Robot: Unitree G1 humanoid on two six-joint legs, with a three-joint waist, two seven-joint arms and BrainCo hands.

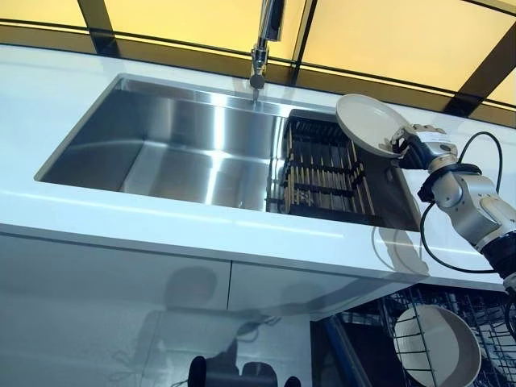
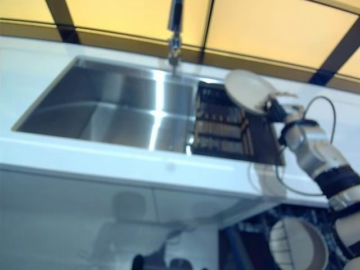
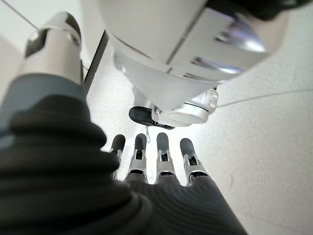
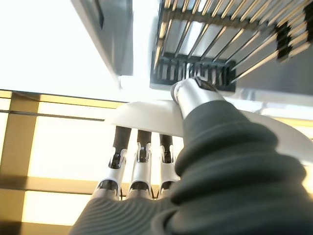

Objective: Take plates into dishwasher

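My right hand (image 1: 418,143) holds a white plate (image 1: 369,123) by its rim, tilted up above the right end of the dish rack (image 1: 322,169) in the sink. In the right wrist view the fingers (image 4: 139,147) lie under the plate (image 4: 146,115) and the thumb (image 4: 188,93) presses on top. A second white plate (image 1: 435,345) stands in the open dishwasher rack (image 1: 403,314) at the lower right. My left hand (image 3: 156,156) shows only in its wrist view, fingers straight and empty, hanging over the floor.
The steel sink basin (image 1: 161,145) lies to the left of the rack, with the faucet (image 1: 260,48) behind it. A white counter (image 1: 201,222) runs along the front edge. The dishwasher sits below the counter at the right.
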